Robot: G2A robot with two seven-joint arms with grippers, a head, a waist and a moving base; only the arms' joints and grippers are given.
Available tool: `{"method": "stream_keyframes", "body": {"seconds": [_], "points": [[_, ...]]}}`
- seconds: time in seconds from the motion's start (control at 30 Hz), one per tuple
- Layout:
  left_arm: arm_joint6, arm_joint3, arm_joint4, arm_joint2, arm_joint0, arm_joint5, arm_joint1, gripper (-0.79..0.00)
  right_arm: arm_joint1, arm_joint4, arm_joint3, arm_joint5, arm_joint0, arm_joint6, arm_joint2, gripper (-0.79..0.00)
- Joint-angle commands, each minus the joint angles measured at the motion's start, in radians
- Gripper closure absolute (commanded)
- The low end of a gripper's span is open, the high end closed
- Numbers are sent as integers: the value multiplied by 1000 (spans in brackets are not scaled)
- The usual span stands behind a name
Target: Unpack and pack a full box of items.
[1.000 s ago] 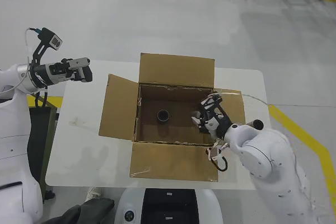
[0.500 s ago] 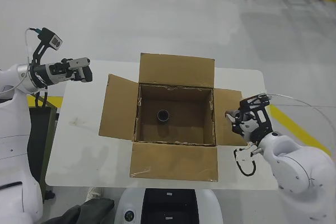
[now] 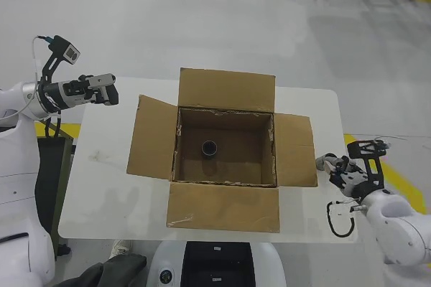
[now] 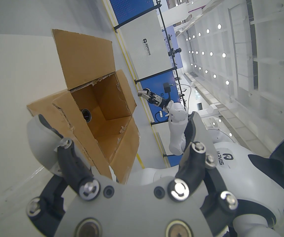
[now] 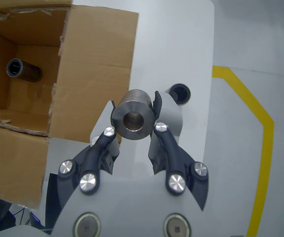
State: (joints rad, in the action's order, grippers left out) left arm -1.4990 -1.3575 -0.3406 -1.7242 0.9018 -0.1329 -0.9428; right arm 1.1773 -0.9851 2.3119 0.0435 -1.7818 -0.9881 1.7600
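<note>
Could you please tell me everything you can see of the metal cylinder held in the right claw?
The metal cylinder is a short, thick-walled sleeve, dull grey steel by its look, with a round bore in the end facing the wrist camera. The right claw is shut on it, its fingers pressing the curved sides. It is held over the white table near its edge, just beyond the outer flap of the cardboard box, apparently touching only the claw.
</note>
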Motion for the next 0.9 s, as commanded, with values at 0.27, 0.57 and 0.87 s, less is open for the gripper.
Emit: {"method": "stream_keyframes", "body": {"seconds": [0.27, 0.57, 0.87], "points": [[0, 0, 0, 0, 0, 0, 0, -785, -4, 61, -114, -27, -21, -6, 44, 0], [0, 0, 0, 0, 0, 0, 0, -785, -10, 66, -217, -34, 25, -31, 23, 0], [0, 0, 0, 0, 0, 0, 0, -785, -13, 20, -315, 17, 78, -50, -31, 0]]}}
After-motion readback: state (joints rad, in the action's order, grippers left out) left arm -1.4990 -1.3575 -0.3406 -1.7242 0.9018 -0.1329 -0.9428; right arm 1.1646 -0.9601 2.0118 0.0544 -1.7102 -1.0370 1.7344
